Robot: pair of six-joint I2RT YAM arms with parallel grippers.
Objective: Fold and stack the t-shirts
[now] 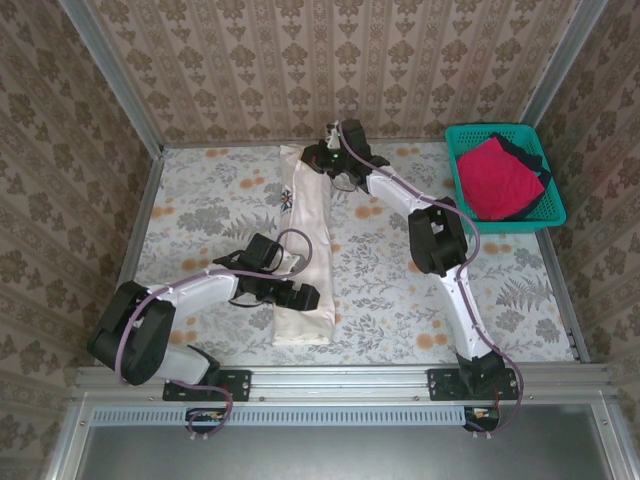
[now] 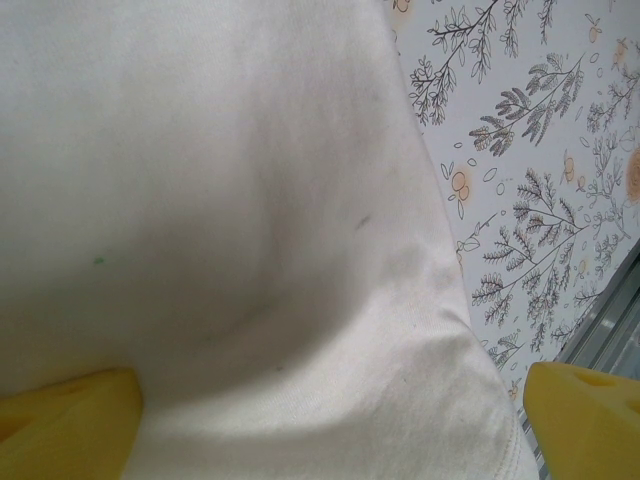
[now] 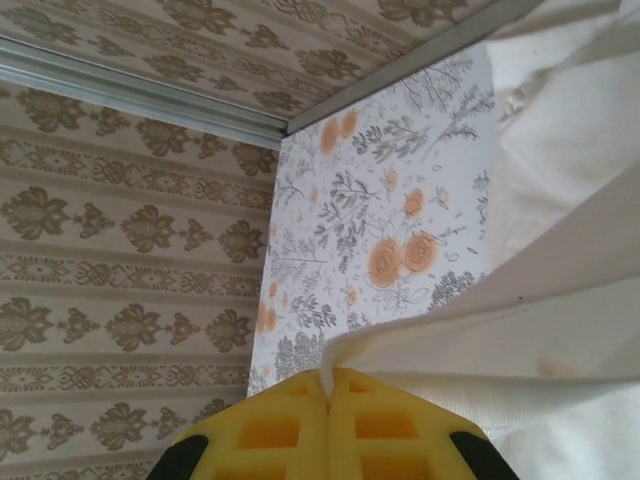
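Nearest the arm bases, the left gripper [image 1: 292, 293] is sitting low over the near end of the cream shirt [image 1: 312, 215]. The shirt is lying on the flowered table [image 1: 400, 290] as a long narrow strip running away from the arms. In the left wrist view, the left gripper's yellow fingers [image 2: 60, 430] are standing wide apart with the pale cloth [image 2: 250, 220] swelling up between them. The jaws are released and are pinching nothing.

Farther along the strip, a small dark print is showing at its left edge. At the far end, the right gripper [image 1: 318, 160] is reaching in from the right. In the right wrist view its yellow fingers [image 3: 290, 430] are pressing tightly together, and a thin edge of the cream shirt [image 3: 560, 330] is caught between their tips and lifting slightly off the table. The right gripper is clenched on the shirt's far edge.

At the far right corner, well apart from the strip, a teal basket [image 1: 505, 222] is holding a red shirt [image 1: 492, 180] with a dark shirt [image 1: 528, 160] tucked behind it. Both are waiting unfolded.

The lengthwise fold looks finished, so the cross fold seems to be the step in hand. That fold probably calls for the left gripper to close on or pin the near hem. The right gripper would then carry its end over toward the arms, keeping the strip straight so the edges meet.
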